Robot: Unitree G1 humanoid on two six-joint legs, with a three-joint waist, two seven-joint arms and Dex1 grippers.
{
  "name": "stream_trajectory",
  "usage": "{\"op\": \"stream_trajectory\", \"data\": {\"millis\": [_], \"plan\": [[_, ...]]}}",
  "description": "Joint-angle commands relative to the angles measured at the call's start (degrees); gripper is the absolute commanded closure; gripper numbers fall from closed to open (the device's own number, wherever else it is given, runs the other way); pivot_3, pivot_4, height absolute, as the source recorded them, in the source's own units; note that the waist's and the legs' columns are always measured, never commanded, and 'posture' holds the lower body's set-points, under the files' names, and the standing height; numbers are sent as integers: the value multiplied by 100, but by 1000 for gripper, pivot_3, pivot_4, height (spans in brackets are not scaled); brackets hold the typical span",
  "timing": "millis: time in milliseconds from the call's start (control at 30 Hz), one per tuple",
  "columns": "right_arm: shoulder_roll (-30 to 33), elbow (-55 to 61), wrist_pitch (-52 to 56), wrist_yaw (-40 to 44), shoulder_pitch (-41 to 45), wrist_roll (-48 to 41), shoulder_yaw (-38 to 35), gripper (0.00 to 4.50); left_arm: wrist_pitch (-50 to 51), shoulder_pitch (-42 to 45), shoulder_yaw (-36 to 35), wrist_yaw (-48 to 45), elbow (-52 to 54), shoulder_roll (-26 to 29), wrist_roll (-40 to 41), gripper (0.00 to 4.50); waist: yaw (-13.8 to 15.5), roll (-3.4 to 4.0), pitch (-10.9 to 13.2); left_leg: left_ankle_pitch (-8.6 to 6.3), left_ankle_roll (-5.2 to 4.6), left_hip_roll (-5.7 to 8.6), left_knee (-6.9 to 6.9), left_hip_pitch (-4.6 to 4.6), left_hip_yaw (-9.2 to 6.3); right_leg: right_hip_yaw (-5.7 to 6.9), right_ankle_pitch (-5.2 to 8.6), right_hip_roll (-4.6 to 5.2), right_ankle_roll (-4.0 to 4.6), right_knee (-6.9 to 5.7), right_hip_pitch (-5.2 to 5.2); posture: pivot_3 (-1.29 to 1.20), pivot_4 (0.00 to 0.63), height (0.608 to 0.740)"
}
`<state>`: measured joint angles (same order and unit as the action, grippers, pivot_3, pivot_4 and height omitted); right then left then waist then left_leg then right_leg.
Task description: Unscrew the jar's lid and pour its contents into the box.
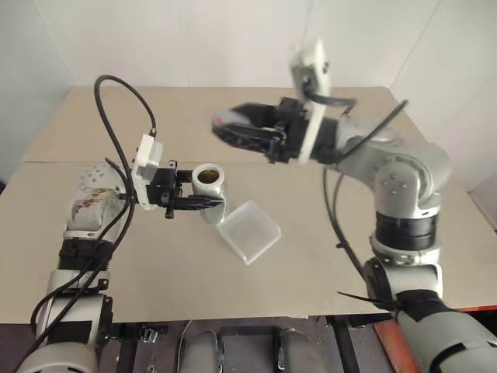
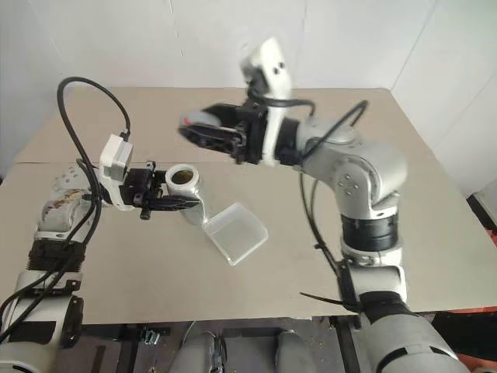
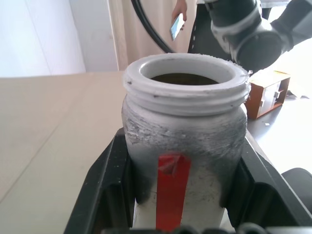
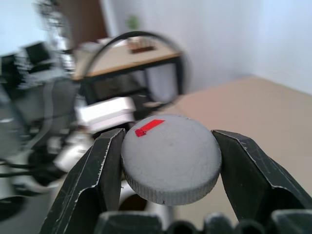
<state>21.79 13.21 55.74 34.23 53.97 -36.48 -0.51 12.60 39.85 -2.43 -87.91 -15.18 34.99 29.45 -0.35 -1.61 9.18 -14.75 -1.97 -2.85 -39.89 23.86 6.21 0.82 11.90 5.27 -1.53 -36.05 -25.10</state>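
The silvery-grey jar (image 1: 208, 185) stands upright just above the table, left of centre, its mouth open and a red mark (image 3: 171, 187) on its side. My left gripper (image 1: 210, 203) is shut on its body from the left, black fingers (image 3: 105, 190) on both sides. Inside the mouth (image 3: 183, 78) it is dark, and I cannot make out the contents. The grey lid (image 4: 170, 161), also red-marked, is off the jar and clamped in my right gripper (image 1: 227, 129), which hovers above and behind the jar. The clear box (image 1: 248, 231) lies on the table just right of the jar.
The beige table (image 1: 326, 264) has a seam across it and its front edge near me. A black cable (image 1: 116, 101) loops over my left arm. In the left wrist view's background are a person's hand (image 3: 179, 10) holding a phone and an orange box (image 3: 265, 92).
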Motion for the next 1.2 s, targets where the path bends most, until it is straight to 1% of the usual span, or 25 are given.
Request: {"op": "stream_trajectory", "data": {"millis": [33, 133, 200, 267, 300, 367, 400, 500, 567, 600, 633, 700, 733, 767, 800, 833, 867, 933, 1000, 1033, 1100, 1200], "plan": [[688, 225, -765, -134, -950, 919, 177, 1739, -160, -46, -225, 375, 288, -20, 27, 2551, 25, 0, 0, -1, -1, 2, 0, 0, 0, -1, 0, 1, -1, 4, 1, 0, 150, 740], [1209, 155, -1091, -179, -1982, 1380, 96, 1739, -381, -209, -277, 647, 442, 4, -120, 2551, 8, 0, 0, -1, -1, 3, 1, 2, 5, -10, 0, 0, -2, 4, -8, 0, 150, 740], [1398, 99, -1199, -161, -2473, 1527, 51, 1739, -540, -298, -268, 877, 513, 30, -266, 2551, 2, -1, 0, 0, -1, 1, 2, 2, 4, -8, 2, -1, -4, 10, -8, 0, 150, 740], [1540, 94, -1262, -66, -2890, 1590, 73, 1021, -885, -340, -188, 1112, 471, 56, -583, 2551, -33, -1, 0, 0, 1, 2, 1, 1, 7, -13, 1, 0, -4, 20, -10, 0, 150, 740], [1593, 82, -1341, -21, -3062, 1656, 128, 841, -1047, -338, -153, 1184, 425, 65, -711, 2551, -50, -1, 0, 1, 1, 2, 1, -5, 6, -14, 1, -1, -4, 19, -7, 0, 150, 740], [1634, 17, -1441, 75, -3287, 1731, 211, 179, -1446, -274, -46, 1451, 296, 62, -1107, 2551, -59, -1, 0, 1, 2, 1, 2, -9, 6, -16, 1, -4, -3, 15, -7, 0, 150, 740], [1658, -14, -1374, 106, -3313, 1729, 216, 46, -1747, -227, 10, 1564, 200, 38, -1311, 2551, -61, -1, 0, 2, 3, 1, 2, -13, 5, -17, 1, -4, -3, 14, -5, 0, 150, 740], [1759, 7, -1324, 204, -3261, 1749, 100, 46, -2618, -39, 197, 2223, -63, -85, -2059, 2551, -35, -1, 0, 2, 4, 3, 0, -13, 5, -19, 0, -3, -2, 13, -4, 0, 150, 740], [1984, 213, -1136, 521, -3176, 1494, -71, 46, -3803, 204, 355, 3196, -439, -237, -2980, 2551, 3, -1, 1, 2, 3, 6, -1, -11, 5, -18, -1, 0, -3, 16, -2, 0, 150, 740], [2065, 346, -952, 670, -3116, 1275, -182, 46, -4312, 342, 456, 3701, -632, -259, -3484, 2551, 29, -1, 1, 1, 2, 8, 0, -10, 4, -17, -2, 1, -4, 20, -2, 0, 150, 740], [2114, 427, -828, 760, -3072, 1127, -247, 46, -4661, 446, 534, 4056, -804, -259, -3824, 2551, 59, -2, 1, 0, 0, 8, -2, -9, 4, -17, -2, 1, -5, 22, -2, 0, 150, 740], [2171, 717, -179, 1009, -2834, 409, -483, 46, -5785, 782, 777, 5168, -1267, -165, -4928, 2551, 97, -2, 1, -1, -2, 8, -1, -6, 4, -15, -5, 0, -7, 28, -1, 0, 150, 740], [2183, 812, 48, 1073, -2751, 169, -555, 46, -6184, 909, 873, 5610, -1462, -122, -5327, 2551, 101, -2, 1, -2, -4, 8, -1, -5, 5, -15, -5, 1, -7, 29, -2, 0, 150, 740], [2262, 970, 354, 1260, -2604, -196, -593, 46, -6767, 1101, 1044, 6255, -1606, -18, -6009, 2551, 102, -2, 1, -2, -4, 7, -1, -5, 5, -15, -6, 1, -7, 30, -2, 0, 150, 740], [2318, 1063, 545, 1363, -2506, -422, -600, 46, -7133, 1242, 1182, 6750, -1724, 65, -6498, 2551, 102, -2, 1, -3, -5, 6, 0, -5, 5, -15, -6, 1, -7, 29, -1, 0, 150, 740], [2442, 1148, 741, 1520, -2374, -626, -533, 46, -7432, 1401, 1363, 7439, -1764, 184, -7159, 2551, 104, -2, 1, -4, -6, 6, 1, -4, 5, -13, -6, 2, -7, 31, -3, 0, 150, 740], [2534, 1201, 876, 1674, -2249, -824, -496, 46, -7637, 1587, 1634, 8354, -1730, 347, -7989, 2551, 105, -2, 1, -5, -8, 5, 1, -3, 6, -13, -6, 3, -7, 28, -3, 0, 150, 740], [2670, 1239, 999, 1867, -2076, -1052, -447, 46, -7607, 1872, 2200, 10022, -1613, 635, -9359, 2551, 110, -3, 2, -7, -12, 5, 1, -1, 5, -12, -8, 7, -10, 27, -3, 0, 150, 740], [2804, 1241, 1029, 2049, -1894, -1185, -352, 46, -7073, 2169, 3053, 11806, -1421, 893, -10742, 2551, 111, -3, 2, -8, -13, 8, 0, -2, 7, -12, -9, 11, -13, 26, -2, 0, 150, 740], [2816, 1230, 1022, 2071, -1810, -1220, -319, 46, -6857, 2298, 3434, 12452, -1351, 968, -11252, 2551, 111, -3, 1, -8, -14, 7, -1, -1, 5, -11, -10, 12, -15, 24, -2, 0, 150, 740], [2805, 1196, 1017, 2067, -1714, -1257, -283, 46, -6511, 2461, 3953, 13372, -1317, 1043, -11864, 2551, 110, -3, 2, -8, -14, 8, -2, -1, 5, -11, -10, 13, -16, 21, -3, 0, 150, 740], [2732, 1114, 935, 2010, -1599, -1237, -231, 46, -5943, 2515, 4486, 13788, -1405, 996, -12372, 2551, 109, -3, 2, -9, -14, 6, -1, 2, 7, -8, -9, 12, -16, 8, -5, 0, 150, 740]]}}
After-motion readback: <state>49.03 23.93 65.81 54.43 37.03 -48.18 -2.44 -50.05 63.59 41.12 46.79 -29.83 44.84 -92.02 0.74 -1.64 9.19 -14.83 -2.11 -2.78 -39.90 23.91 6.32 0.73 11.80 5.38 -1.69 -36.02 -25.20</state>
